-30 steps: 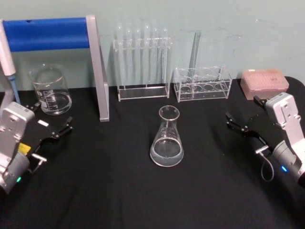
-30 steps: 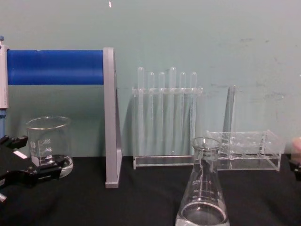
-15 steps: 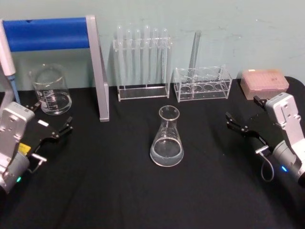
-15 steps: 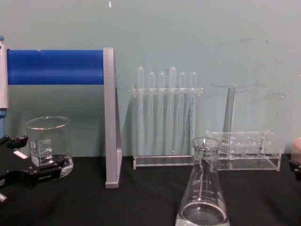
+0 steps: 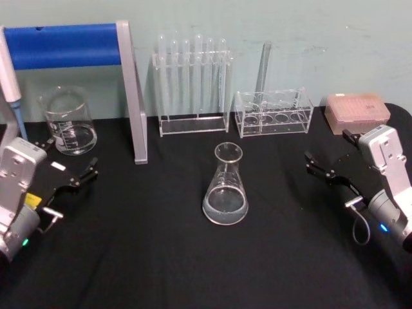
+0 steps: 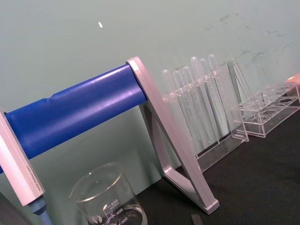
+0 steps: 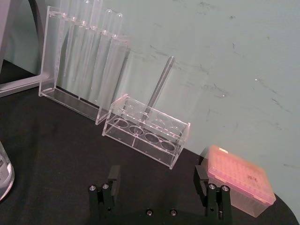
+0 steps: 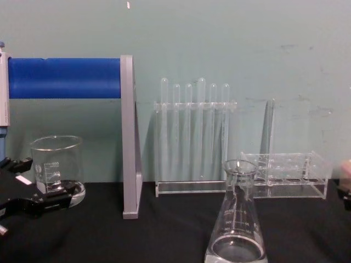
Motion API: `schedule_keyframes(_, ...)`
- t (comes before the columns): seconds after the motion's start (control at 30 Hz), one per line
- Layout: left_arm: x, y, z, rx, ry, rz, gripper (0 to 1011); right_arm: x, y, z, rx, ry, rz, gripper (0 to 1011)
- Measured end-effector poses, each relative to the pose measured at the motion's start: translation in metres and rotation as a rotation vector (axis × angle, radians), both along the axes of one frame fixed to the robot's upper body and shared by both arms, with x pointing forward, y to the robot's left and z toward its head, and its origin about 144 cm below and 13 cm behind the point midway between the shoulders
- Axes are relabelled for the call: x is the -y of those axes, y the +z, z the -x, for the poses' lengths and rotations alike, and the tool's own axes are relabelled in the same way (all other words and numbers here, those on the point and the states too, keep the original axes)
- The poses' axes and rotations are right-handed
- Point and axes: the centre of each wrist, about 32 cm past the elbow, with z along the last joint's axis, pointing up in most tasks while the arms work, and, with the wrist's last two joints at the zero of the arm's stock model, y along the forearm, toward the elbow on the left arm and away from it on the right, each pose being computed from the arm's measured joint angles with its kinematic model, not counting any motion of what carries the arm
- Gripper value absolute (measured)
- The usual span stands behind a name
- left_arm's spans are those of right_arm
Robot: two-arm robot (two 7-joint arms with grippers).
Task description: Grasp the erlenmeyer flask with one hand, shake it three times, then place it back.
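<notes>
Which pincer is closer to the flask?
The right. The right pincer is open, off to the right of the flask. The left pincer is farther away on the flask's left, open beside the beaker.

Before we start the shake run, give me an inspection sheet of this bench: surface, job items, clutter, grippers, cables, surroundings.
Surface: black table cloth, no spills seen.
Job's things: erlenmeyer flask upright at centre, ungrasped.
Clutter: beaker, tall test tube rack, low rack, pink tip box, blue-bar stand, all along the back.
Grippers: left gripper open, near the beaker; right gripper open, right of the flask; both apart from it.
Cables: grey cable looped at the right wrist.
Surroundings: green wall behind.
</notes>
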Motion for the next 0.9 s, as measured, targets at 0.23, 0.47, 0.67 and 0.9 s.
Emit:
schedule_keyframes(0.23, 0.0, 0.0, 0.0, 0.0, 0.0, 0.0, 1001, 0.001, 0.001, 0.001, -0.003, 0.014, -0.011, 1002)
schedule_keyframes(0.47, 0.0, 0.0, 0.0, 0.0, 0.0, 0.0, 1001, 0.002, 0.003, 0.008, -0.018, 0.044, -0.05, 1003)
schedule_keyframes(0.67, 0.0, 0.0, 0.0, 0.0, 0.0, 0.0, 1001, 0.001, 0.003, 0.017, -0.043, 0.089, -0.104, 1003)
schedule_keyframes(0.9, 0.0, 0.0, 0.0, 0.0, 0.0, 0.0, 1001, -0.004, 0.003, 0.027, -0.078, 0.156, -0.18, 1003)
